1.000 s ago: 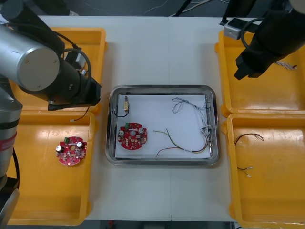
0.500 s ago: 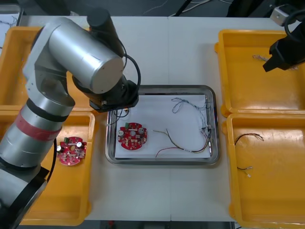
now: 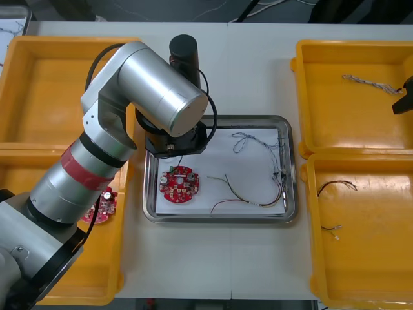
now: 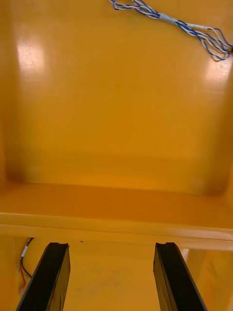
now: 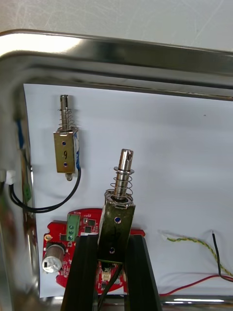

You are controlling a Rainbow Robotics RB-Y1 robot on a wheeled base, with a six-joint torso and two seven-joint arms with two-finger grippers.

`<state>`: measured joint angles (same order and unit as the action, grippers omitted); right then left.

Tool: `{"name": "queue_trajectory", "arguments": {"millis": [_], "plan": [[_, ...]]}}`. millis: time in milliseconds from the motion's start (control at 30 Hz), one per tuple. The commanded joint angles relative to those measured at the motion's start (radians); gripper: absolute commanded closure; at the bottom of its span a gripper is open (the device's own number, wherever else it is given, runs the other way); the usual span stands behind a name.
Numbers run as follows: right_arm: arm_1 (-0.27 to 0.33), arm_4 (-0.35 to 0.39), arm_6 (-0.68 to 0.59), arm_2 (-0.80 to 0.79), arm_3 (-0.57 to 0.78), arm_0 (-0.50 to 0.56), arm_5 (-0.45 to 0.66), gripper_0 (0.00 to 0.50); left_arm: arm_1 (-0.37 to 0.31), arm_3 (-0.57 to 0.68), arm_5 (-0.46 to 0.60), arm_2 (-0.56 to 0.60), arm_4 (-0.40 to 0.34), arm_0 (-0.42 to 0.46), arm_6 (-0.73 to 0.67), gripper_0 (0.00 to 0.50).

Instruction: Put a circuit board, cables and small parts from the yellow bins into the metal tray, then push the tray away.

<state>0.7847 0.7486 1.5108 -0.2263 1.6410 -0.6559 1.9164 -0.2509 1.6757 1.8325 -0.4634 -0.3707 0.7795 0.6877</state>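
Your left gripper hangs over the metal tray near its far left corner; its fingers are closed to the width of a small metal part, which stands between them with its spring and plunger poking past the tips. The grip looks to sit at one end of the body, so a jolt could let the part pivot or slip out early. Just to the near side lies the red circuit board; release here and the part may land on the board, knock a component or bounce off toward the rim. A second part with a black lead rests on the white lining just beside the board; descend carelessly and you could snag that lead or shove the part. Your right gripper waits spread wide and empty over the far right yellow bin, where a twisted blue and white cable lies; I judge little risk there.
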Motion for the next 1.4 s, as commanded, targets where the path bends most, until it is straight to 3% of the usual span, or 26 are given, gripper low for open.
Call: {"name": "queue_trajectory", "arguments": {"millis": [33,333,633,900,1400], "plan": [[0.048,-0.025,-0.027,-0.058,0.049,0.030,0.003,0.000,0.056,-0.053,-0.030,-0.026,0.035,0.075,-0.036,0.500],[0.038,-0.046,-0.047,-0.096,0.137,0.111,0.003,0.000,0.082,-0.172,-0.101,-0.044,0.061,0.106,-0.019,0.500],[-0.013,-0.040,-0.061,-0.143,0.195,0.182,0.003,0.000,0.082,-0.179,-0.102,-0.063,0.056,0.103,-0.013,0.500],[-0.074,-0.063,-0.089,-0.165,0.339,0.291,0.003,0.000,0.081,-0.218,-0.113,-0.078,0.062,0.103,-0.007,0.500],[-0.096,-0.077,-0.109,-0.169,0.416,0.343,0.003,0.000,0.082,-0.254,-0.194,-0.078,0.090,0.103,-0.003,0.500]]}}
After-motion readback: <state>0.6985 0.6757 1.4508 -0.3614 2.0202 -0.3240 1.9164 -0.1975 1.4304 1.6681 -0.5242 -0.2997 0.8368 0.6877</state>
